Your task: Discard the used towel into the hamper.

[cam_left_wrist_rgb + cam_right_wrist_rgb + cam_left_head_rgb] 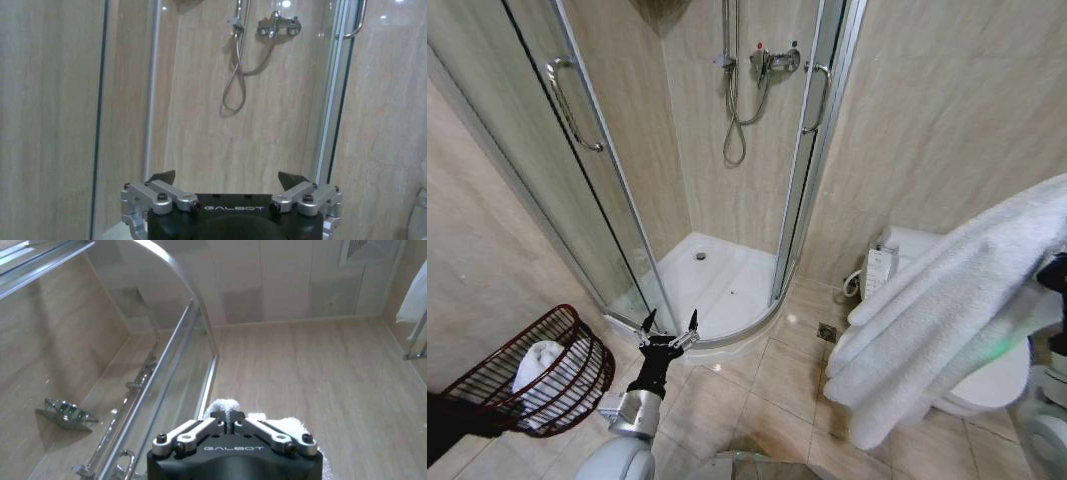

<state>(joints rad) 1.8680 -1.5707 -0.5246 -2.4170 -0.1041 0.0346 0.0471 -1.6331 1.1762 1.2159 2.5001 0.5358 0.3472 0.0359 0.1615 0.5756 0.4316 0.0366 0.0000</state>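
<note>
While the white towel point(947, 310) hangs draped in a thick fold at the right of the head view, high above the tiled floor point(757, 400) and in front of the toilet point(987, 385), the right claw point(233, 421) is clenched on it: the right wrist view shows both fingers pinched together with tufts of white terry squeezed out beside them. The hamper point(527, 375), a dark reddish-brown wire basket, sits tilted on the floor at the far left, by the corner where the wall meets the shower enclosure point(717, 180), and a white cloth point(552, 370) already lies inside it. Towel and hamper are well apart, so the carry has to cross the whole floor in front of the shower tray point(717, 285). The left claw point(668, 333) is released, fingers spread, hovering low near the tray's curved edge, just beside the hamper and roughly in the path. Doing this well likely means keeping the pinch firm, holding the towel high enough that its trailing end clears the floor and the left arm, centring the bulk over the basket's open mouth before letting go, and lowering first, since a long towel may catch the rim and tip the light basket.
</note>
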